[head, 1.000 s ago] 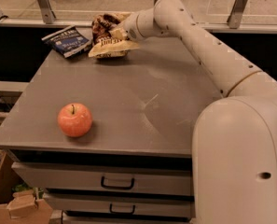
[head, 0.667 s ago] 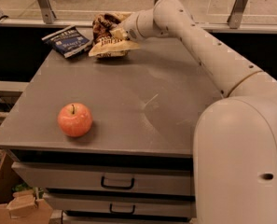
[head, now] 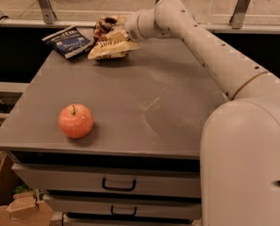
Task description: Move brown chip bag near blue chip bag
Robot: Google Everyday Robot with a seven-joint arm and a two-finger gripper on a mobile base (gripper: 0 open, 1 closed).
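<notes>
The brown chip bag, crinkled dark brown and cream, is at the far edge of the grey table, just right of the blue chip bag. The two bags almost touch. My gripper reaches in from the right and is opening at the brown bag's upper right part. The bag's lower edge is at or just above the tabletop. The blue bag lies flat at the far left corner, partly over the table's edge.
A red apple sits near the table's front left. Drawers with handles are below the tabletop. A dark gap and a railing run behind the table. Cardboard boxes stand on the floor at the lower left.
</notes>
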